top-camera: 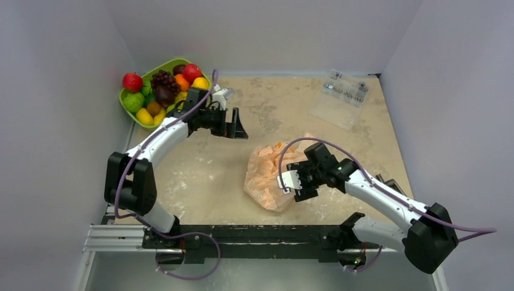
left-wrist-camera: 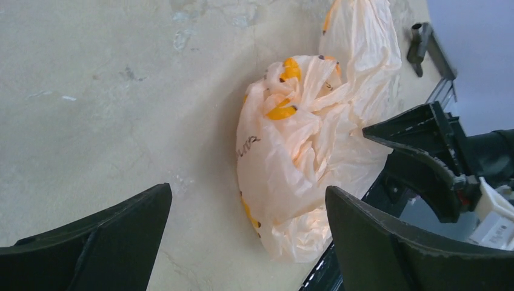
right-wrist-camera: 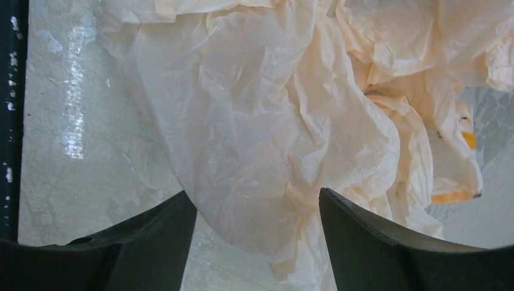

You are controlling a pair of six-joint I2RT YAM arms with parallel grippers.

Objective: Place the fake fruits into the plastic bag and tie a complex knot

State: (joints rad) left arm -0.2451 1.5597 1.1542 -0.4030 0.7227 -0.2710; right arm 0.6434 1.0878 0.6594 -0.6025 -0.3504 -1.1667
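The fake fruits (top-camera: 159,91), red, orange, yellow, green and a dark grape bunch (top-camera: 163,83), lie heaped in the lime-green tray (top-camera: 163,63) at the far left. The peach plastic bag (top-camera: 265,176) lies crumpled and bulging on the table in front of the right arm; its contents are hidden. It also shows in the left wrist view (left-wrist-camera: 297,163) and fills the right wrist view (right-wrist-camera: 267,121). My left gripper (top-camera: 237,128) is open and empty, raised beside the tray. My right gripper (top-camera: 296,185) is open, jaws over the bag's right side. No knot shows.
Small clear packets (top-camera: 342,94) lie at the far right of the table. Grey walls close in the left, back and right sides. The black rail (top-camera: 242,233) with the arm bases runs along the near edge.
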